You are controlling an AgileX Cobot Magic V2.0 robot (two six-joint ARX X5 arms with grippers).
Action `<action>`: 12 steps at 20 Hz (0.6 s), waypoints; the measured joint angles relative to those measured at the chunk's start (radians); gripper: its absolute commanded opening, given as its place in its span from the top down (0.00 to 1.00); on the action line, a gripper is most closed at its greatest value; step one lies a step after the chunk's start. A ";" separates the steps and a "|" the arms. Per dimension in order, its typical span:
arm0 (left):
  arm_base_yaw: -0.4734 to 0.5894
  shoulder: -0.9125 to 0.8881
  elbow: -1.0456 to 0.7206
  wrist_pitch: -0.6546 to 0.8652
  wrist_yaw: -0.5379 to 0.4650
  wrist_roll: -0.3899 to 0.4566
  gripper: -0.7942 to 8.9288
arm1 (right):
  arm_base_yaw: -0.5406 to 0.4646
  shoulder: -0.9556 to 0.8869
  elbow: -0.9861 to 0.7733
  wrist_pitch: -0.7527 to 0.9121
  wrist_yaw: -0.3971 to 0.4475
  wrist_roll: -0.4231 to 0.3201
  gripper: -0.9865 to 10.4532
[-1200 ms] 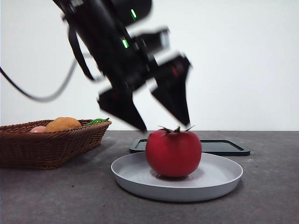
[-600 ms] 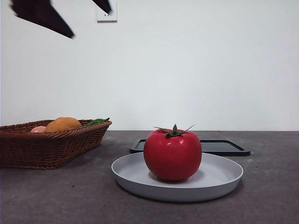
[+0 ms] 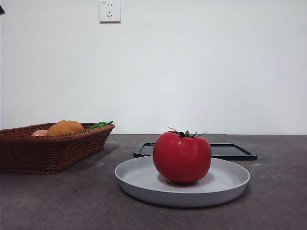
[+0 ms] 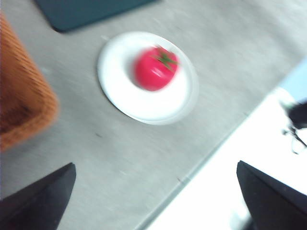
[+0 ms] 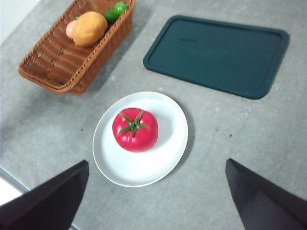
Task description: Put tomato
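The red tomato [image 3: 182, 156] with its green stem stands alone on the pale round plate [image 3: 225, 184] at the middle of the table. No gripper touches it. In the left wrist view the tomato [image 4: 154, 71] and plate [image 4: 120, 93] are blurred and far below my left gripper [image 4: 155, 165], whose jaws are wide open and empty. My right gripper [image 5: 157, 161] also hangs high over the table, open and empty, with the tomato [image 5: 135, 129] and plate [image 5: 165, 158] below it. Only a black tip [image 3: 1, 9] of an arm shows at the front view's top left corner.
A wicker basket [image 3: 48, 148] at the left holds an orange-brown fruit [image 3: 64, 127], a pink item [image 3: 39, 132] and a green vegetable [image 3: 100, 124]. A dark flat tray [image 3: 230, 150] lies behind the plate. The table's edge [image 4: 192, 175] shows in the left wrist view.
The open gripper that stood over the tomato has risen up and to the left, almost out of the front view. The tomato has shifted slightly right on the plate.
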State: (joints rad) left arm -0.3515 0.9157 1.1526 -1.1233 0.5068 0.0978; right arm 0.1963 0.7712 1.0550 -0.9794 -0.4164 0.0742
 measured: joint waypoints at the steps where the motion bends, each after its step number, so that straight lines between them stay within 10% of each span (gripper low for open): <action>1: 0.000 -0.008 0.000 -0.010 0.009 0.003 0.31 | 0.000 0.005 0.000 0.000 0.000 0.000 0.52; 12: 0.000 -0.019 0.000 -0.010 0.013 0.016 0.31 | 0.087 0.102 0.000 0.030 -0.026 0.000 0.52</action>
State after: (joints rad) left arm -0.3515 0.8963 1.1526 -1.1332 0.5198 0.1135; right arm 0.2836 0.8730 1.0550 -0.9493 -0.4427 0.0742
